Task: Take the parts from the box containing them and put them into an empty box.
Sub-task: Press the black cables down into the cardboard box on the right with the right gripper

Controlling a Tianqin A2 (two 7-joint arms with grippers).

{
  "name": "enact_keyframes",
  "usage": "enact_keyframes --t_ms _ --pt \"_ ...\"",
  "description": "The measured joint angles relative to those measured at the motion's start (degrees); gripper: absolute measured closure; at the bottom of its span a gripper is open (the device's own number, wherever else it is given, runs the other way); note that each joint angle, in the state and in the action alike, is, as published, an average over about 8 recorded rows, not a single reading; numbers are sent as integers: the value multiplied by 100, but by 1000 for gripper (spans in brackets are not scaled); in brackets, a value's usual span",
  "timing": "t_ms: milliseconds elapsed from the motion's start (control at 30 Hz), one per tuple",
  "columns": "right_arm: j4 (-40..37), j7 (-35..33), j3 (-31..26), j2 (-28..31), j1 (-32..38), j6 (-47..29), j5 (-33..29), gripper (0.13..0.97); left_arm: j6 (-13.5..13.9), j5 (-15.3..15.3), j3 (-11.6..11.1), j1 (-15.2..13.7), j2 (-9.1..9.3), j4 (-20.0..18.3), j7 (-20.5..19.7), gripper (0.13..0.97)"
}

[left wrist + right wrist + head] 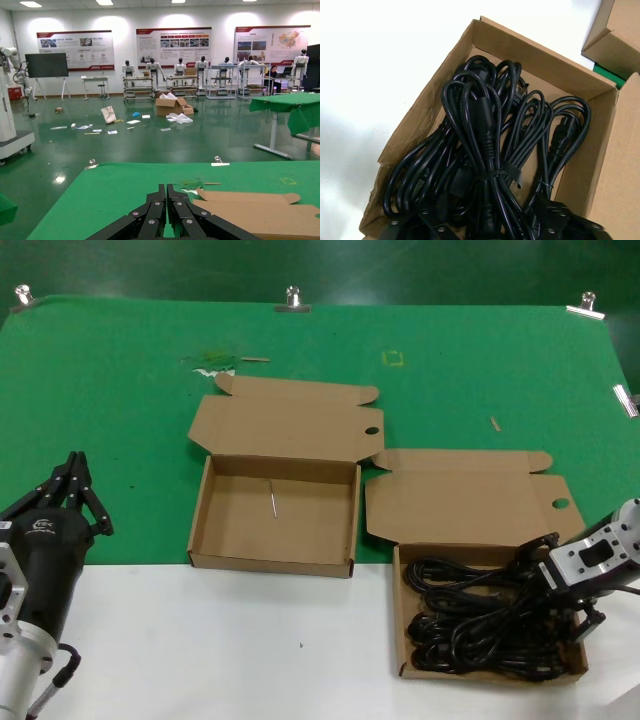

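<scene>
**Right claw low over the cable box, left claw parked**

The left claw point(75, 490) sits at the near left edge of the surface point(130, 390), its black fingers point(165, 210) pressed together and holding nothing. It points toward the far side of the green cloth. In the left wrist view its closed tips aim past the lid flap of the empty box point(275, 520).

To the right of this claw, well apart from it, that empty box lies open on the cloth. Its lid flap folds back away from the robot and has a small round hole near one corner. A thin pale sliver point(272, 500) lies on its bare floor.

Farther right and nearer the robot stands the box of cables point(400, 610), a little apart from the empty box. The black power cables point(485, 150) fill it in tangled coils, all inside its walls.

The right claw point(560, 605) hangs just over the right side of this box, down among the cables. In the right wrist view a cable bundle runs between its lower parts, but the fingers are still open, not yet gripping.
</scene>
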Motion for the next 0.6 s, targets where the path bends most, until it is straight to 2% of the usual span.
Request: enact_keyframes --t_ms 500,600 --pt "-85 -44 -10 -69 38 23 12 726 0 0 0 0 0 0 0 946" --pt "-72 -41 -7 -57 40 12 17 758 0 0 0 0 0 0 0 946"
